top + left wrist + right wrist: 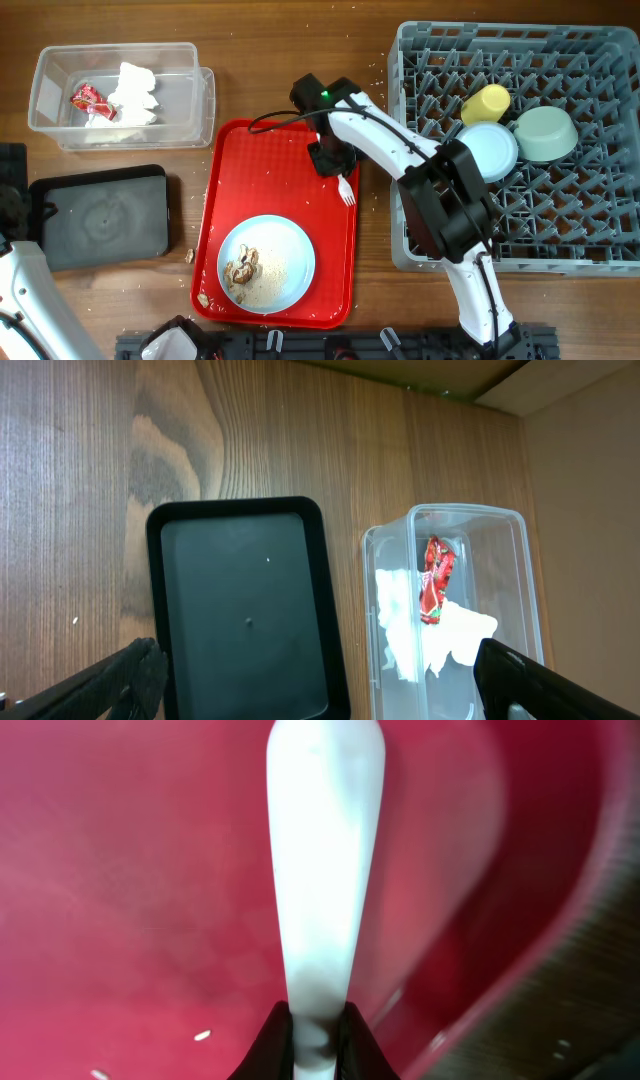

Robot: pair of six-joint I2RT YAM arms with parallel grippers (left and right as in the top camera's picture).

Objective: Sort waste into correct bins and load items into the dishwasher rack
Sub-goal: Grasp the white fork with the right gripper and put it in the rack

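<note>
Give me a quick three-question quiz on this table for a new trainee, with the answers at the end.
1. True or false: the wrapper and the napkin lie in the tub.
2. What is the right gripper shut on? A. cup B. fork C. napkin
3. Fill in: the scraps lie on the ____.
Key: 1 true; 2 B; 3 plate.
</note>
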